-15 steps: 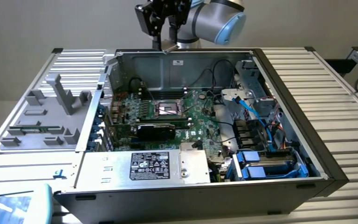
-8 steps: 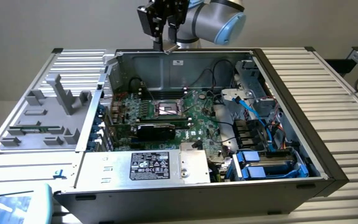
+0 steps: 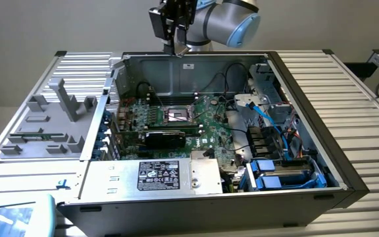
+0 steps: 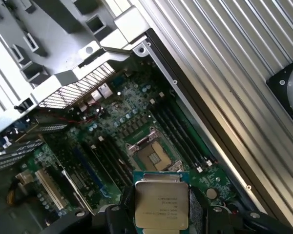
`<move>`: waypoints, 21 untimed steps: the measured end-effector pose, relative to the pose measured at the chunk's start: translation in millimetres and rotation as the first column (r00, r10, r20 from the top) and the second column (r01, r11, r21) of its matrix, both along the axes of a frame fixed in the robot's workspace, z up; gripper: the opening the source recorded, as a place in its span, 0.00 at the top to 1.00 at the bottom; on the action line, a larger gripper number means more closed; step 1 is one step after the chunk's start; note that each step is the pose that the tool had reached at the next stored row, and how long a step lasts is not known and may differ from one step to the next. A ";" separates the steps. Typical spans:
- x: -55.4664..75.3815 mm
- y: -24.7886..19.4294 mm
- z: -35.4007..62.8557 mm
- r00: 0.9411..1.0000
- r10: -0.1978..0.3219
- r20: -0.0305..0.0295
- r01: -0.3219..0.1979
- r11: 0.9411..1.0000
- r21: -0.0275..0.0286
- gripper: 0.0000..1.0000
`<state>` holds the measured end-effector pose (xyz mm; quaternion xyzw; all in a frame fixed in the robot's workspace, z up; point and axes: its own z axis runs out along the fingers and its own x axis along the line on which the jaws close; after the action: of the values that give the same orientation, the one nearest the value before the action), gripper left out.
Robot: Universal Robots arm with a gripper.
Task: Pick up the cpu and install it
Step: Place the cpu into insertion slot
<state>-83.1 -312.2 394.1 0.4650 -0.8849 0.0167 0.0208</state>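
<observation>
In the wrist view the cpu (image 4: 161, 204), a flat square chip with a shiny silver top and a thin green edge, sits between the dark fingers (image 4: 113, 218) of my gripper (image 4: 161, 222), which is shut on its two sides. Beyond it the open cpu socket (image 4: 154, 156) lies on the green motherboard (image 4: 132, 105), some way off. In the exterior view my gripper (image 3: 174, 45) hangs high above the rear wall of the open computer case (image 3: 308, 98). The socket (image 3: 176, 116) is well below it, near the middle of the board.
A silver power supply with a label (image 3: 156, 175) fills the case's near side. A black card (image 3: 170, 136) sits just in front of the socket, and memory slots (image 4: 180, 131) run beside it. Blue cables (image 3: 265, 116) and drive bays (image 3: 285, 175) occupy the exterior view's right. A grey fixture tray (image 3: 51, 123) lies outside on the ribbed table (image 3: 321, 74).
</observation>
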 end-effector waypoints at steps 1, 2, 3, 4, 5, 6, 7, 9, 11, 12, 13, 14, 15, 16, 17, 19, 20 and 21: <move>0.0 0.0 0.0 1.000 0.020 0.000 -0.020 1.000 0.000 0.45; 0.0 0.0 -0.1 0.999 0.038 0.000 -0.038 0.999 0.000 0.45; 0.0 0.0 -0.1 0.998 0.056 0.000 -0.056 0.998 0.000 0.45; 0.0 0.0 -0.1 0.997 0.074 0.000 -0.074 0.997 0.000 0.45; 0.0 0.0 -0.1 0.996 0.092 0.000 -0.092 0.996 0.000 0.45; 0.0 0.0 -0.2 0.994 0.110 0.000 -0.110 0.994 0.000 0.45; 0.0 0.0 -0.2 0.992 0.128 0.000 -0.128 0.992 0.000 0.45; 0.0 0.0 -0.3 0.987 0.163 0.000 -0.163 0.987 0.000 0.45; 0.0 0.0 -0.4 0.980 0.200 0.000 -0.200 0.980 0.000 0.45; 0.0 0.0 -0.4 0.976 0.218 0.000 -0.218 0.976 0.000 0.45; 0.0 0.0 -0.4 0.972 0.236 0.000 -0.236 0.972 0.000 0.45; 0.0 0.0 -0.4 0.967 0.253 0.000 -0.253 0.967 -0.001 0.45; 0.0 0.0 -0.4 0.963 0.271 0.000 -0.271 0.963 -0.001 0.45; 0.0 0.0 -0.4 0.958 0.287 0.000 -0.287 0.958 -0.001 0.45; 0.0 0.0 -0.5 0.952 0.305 0.000 -0.305 0.952 -0.001 0.45; 0.0 0.0 -0.5 0.941 0.339 0.000 -0.339 0.941 -0.001 0.45; 0.0 0.0 -0.5 0.934 0.357 0.000 -0.357 0.934 -0.001 0.45; 0.0 0.0 -0.6 0.927 0.374 0.000 -0.374 0.927 -0.001 0.45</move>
<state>-83.1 -312.2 393.5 0.6252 -0.7800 0.0207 0.0174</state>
